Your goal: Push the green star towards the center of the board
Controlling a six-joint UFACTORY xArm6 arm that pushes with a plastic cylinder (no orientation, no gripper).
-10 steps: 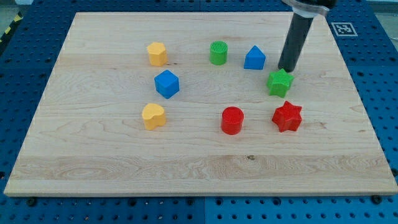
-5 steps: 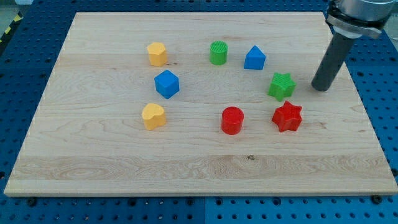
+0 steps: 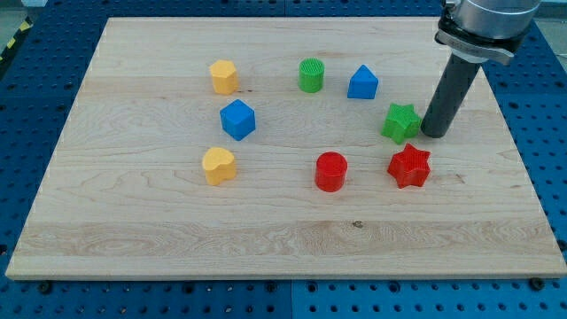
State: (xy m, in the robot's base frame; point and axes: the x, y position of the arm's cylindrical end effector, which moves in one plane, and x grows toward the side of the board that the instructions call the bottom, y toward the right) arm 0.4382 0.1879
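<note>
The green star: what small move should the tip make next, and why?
Probably a short slide toward the view's left. My tip stands just at the view's right of the green star, close to it or touching it, and the middle of the board lies to the star's left. The red star sits just below, so I would keep the push level.

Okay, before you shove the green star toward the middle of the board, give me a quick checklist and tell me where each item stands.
1. My tip on the star's outer side, the view's right: ok.
2. Tip touching the green star: cannot tell, very close.
3. Path to the view's left, toward the centre, free of blocks: ok.
4. Red star out of the push line, below it: ok.
5. Blue block clear, above the line: ok.
</note>
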